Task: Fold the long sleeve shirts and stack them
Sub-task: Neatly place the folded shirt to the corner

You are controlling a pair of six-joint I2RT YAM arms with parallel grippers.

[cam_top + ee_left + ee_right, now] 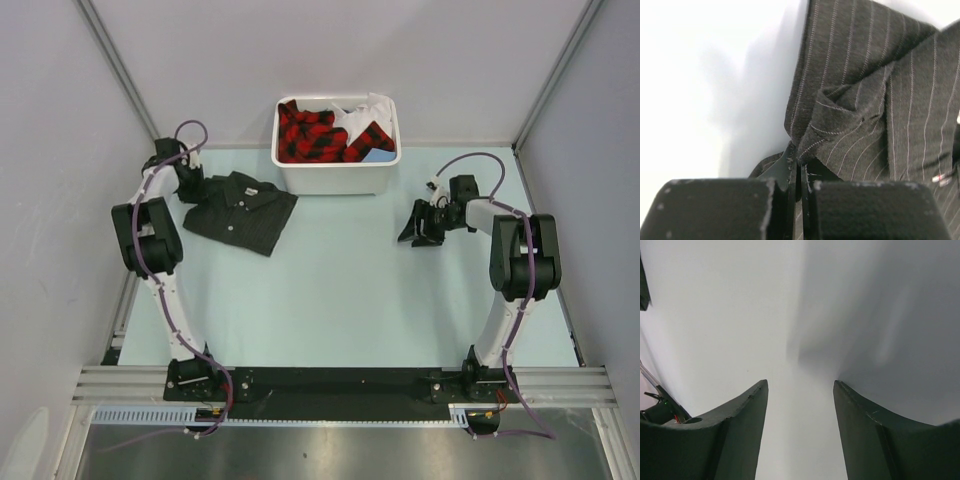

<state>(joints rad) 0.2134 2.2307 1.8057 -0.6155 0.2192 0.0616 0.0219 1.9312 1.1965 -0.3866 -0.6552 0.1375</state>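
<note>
A folded black pinstriped long sleeve shirt (240,212) lies at the back left of the table, collar toward the bin. My left gripper (192,188) sits at the shirt's left edge. In the left wrist view its jaws (801,162) are pressed together with a bunched fold of the pinstriped cloth (865,90) caught at their tips. My right gripper (415,232) hovers low over bare table on the right, well away from the shirt. Seen from the right wrist, this gripper (800,385) stands open, and only pale tabletop shows in the gap.
A white bin (335,180) stands at the back centre, holding red-and-black plaid clothing (315,132) and a white garment (365,110). Grey walls close in the left, right and back sides. The arm bases are bolted to a black rail (330,385) at the near edge.
</note>
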